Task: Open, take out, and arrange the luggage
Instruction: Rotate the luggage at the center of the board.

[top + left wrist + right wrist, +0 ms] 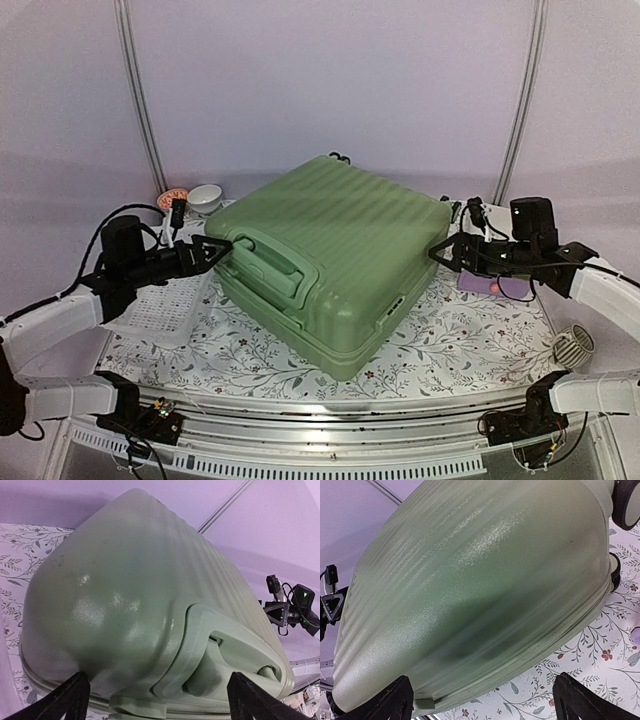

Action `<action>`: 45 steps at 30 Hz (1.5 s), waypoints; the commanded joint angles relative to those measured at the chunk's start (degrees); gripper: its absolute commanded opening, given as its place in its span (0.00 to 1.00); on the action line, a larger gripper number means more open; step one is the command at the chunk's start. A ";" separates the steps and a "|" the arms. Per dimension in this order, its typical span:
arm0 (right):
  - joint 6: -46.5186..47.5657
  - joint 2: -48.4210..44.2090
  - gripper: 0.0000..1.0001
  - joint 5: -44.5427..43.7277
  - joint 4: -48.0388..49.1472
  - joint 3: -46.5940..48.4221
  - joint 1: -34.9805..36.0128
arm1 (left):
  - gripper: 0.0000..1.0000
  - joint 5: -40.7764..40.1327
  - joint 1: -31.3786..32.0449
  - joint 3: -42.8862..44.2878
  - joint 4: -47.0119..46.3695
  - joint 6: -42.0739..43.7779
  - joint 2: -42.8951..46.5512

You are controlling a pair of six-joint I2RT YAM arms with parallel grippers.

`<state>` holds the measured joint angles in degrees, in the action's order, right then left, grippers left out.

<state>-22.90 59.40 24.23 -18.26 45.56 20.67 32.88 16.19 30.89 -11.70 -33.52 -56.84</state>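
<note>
The suitcase (335, 255) lies flat and closed in the middle of the surface (440, 345), with its ribbed lid facing up. Its handle (270, 262) is on the left near side and its wheels (625, 500) are towards the far right.

The left fingers (212, 243) are spread wide and hold nothing. They sit just beside the corner by the handle. The right fingers (447, 245) are also fully spread and empty, close to the shell's right side.

The shell looks stiff, smooth and rounded, so fingers would probably slip off any pinch on the bare curve. It is bulky and likely too heavy for one arm to shift. The handle (220, 655) looks like the surest hold because there is a gap beside its bar.

The zipper seam (560, 635) runs round the middle of the case and is probably the way in. I cannot make out its pull. Once unzipped, the lid will probably need support from both sides as it swings up.
</note>
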 commanded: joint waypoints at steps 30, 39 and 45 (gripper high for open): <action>-7.68 12.82 0.99 -19.96 1.25 13.20 1.34 | 0.98 2.53 -11.32 7.74 6.12 -0.61 0.34; -10.95 10.32 0.99 -16.74 0.07 7.74 1.24 | 0.98 7.40 -8.89 13.53 1.94 -0.07 -11.80; -12.70 7.21 0.99 -10.66 3.18 2.66 1.25 | 0.98 5.03 -7.23 19.29 1.35 3.46 -20.20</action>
<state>-34.37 68.20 9.19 -13.26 52.27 22.02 38.15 8.29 46.50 -8.12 -32.93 -73.52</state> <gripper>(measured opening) 0.989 0.983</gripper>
